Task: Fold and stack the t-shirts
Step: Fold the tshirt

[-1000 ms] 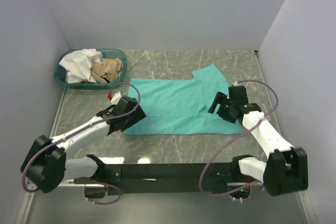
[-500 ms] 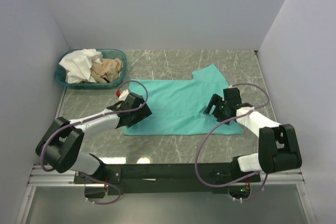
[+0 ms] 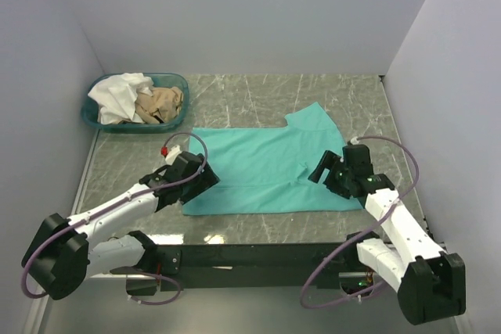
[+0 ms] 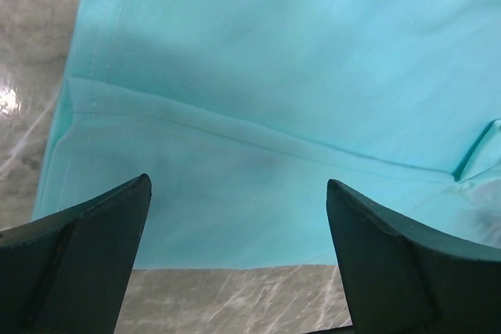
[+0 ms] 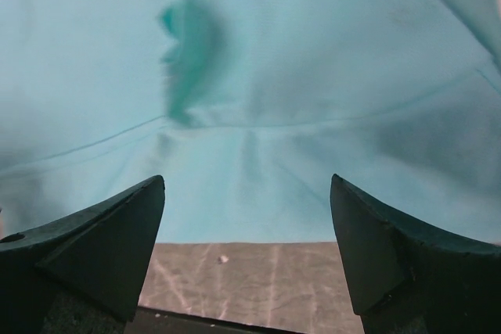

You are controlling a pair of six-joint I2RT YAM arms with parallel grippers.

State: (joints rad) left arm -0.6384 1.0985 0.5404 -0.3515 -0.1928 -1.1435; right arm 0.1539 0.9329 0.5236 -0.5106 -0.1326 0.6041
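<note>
From above, the teal t-shirt [image 3: 262,170] lies flat on the surface [image 3: 258,103]; the white t-shirt [image 3: 117,95] and tan t-shirt [image 3: 163,103] fill the basket [image 3: 182,82]. Left wrist: the left claw [image 4: 236,185] hangs released over the hem. Right wrist: the right claw [image 5: 246,181] is released too.

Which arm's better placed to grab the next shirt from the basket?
Left, probably. The teal basket sits far-left, nearer the left gripper, open at the near-left corner of the teal t-shirt. The right gripper, also open, is across the shirt.

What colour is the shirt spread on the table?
The spread shirt is plain teal-green; the top external view shows it best.
</note>
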